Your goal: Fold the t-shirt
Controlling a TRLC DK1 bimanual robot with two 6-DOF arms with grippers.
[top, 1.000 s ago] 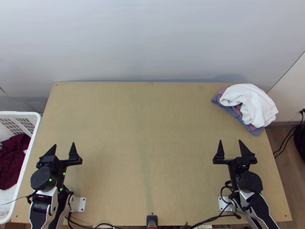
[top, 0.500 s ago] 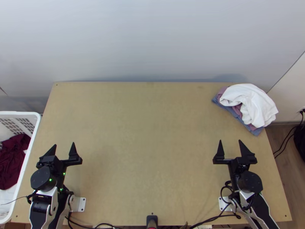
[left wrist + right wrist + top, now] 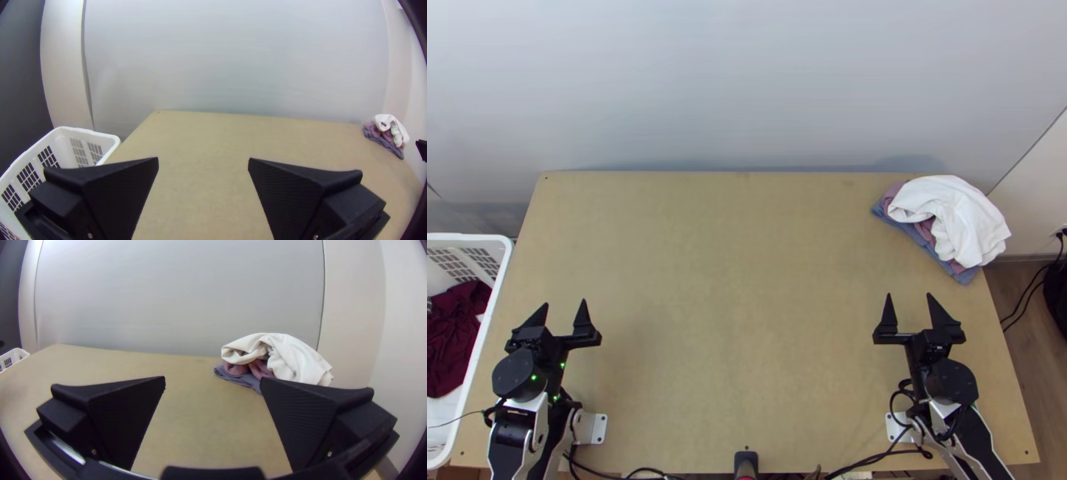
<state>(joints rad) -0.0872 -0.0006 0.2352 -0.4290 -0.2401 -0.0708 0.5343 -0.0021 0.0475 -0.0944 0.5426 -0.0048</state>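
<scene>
In the top view my left gripper (image 3: 561,310) stands open near the table's lower left, with nothing between its fingers. My right gripper (image 3: 909,302) is likewise open and bare at the lower right. The left wrist view has the left gripper (image 3: 203,161) wide apart over wood; the right wrist view shows the right gripper (image 3: 213,380) the same way. Bunched white cloth (image 3: 951,212) lies on mauve and blue-grey cloth (image 3: 965,276) at the far right corner, apart from both grippers. Dark red cloth (image 3: 455,332) lies crumpled at the left. Which one is a t-shirt I cannot tell.
A white basket (image 3: 485,326) stands against the left edge of the wooden table (image 3: 731,304) and holds the dark red cloth. Bare wood stretches between the two arms up to the wall (image 3: 747,88). Cables (image 3: 875,458) run along the near edge.
My left gripper has shifted very slightly to the right. The right gripper has hardly moved, and the cloths lie as before.
</scene>
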